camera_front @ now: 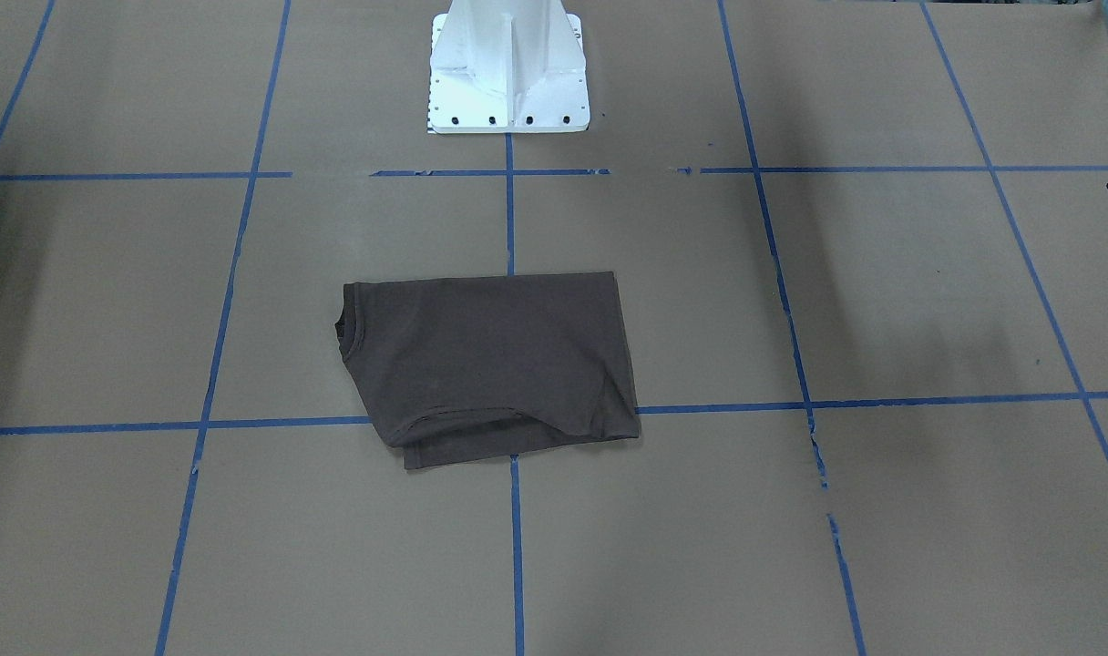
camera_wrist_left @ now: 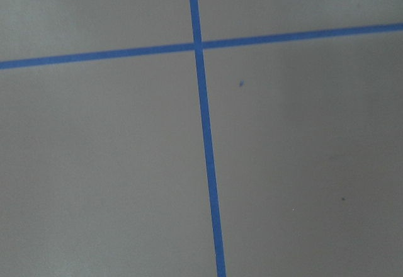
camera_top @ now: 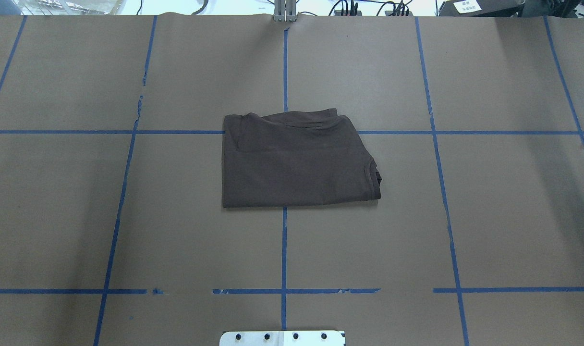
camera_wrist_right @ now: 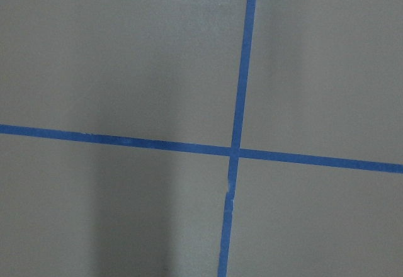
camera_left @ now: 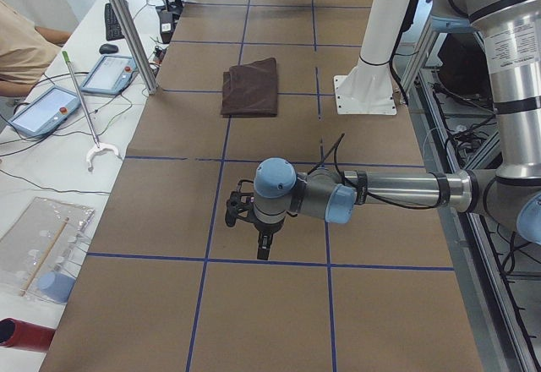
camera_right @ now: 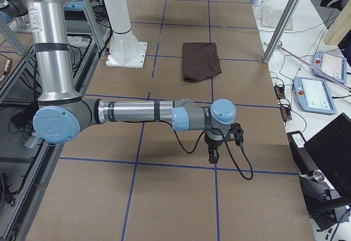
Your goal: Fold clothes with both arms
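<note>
The dark brown T-shirt (camera_top: 297,163) lies folded into a flat rectangle at the middle of the brown table, with nothing touching it. It also shows in the front view (camera_front: 490,364) and in both side views (camera_left: 251,87) (camera_right: 200,60). My left gripper (camera_left: 264,249) hangs over the table far from the shirt, toward the table's left end. My right gripper (camera_right: 213,156) hangs the same way toward the right end. Both show only in the side views, and both are open. The wrist views show only table and blue tape.
The white pedestal base (camera_front: 507,73) stands at the table's robot side. Blue tape lines (camera_top: 284,250) form a grid on the table. Metal posts (camera_left: 127,25) (camera_right: 279,27) stand at the far edge. A person (camera_left: 17,51) and control tablets (camera_left: 110,74) are beyond it.
</note>
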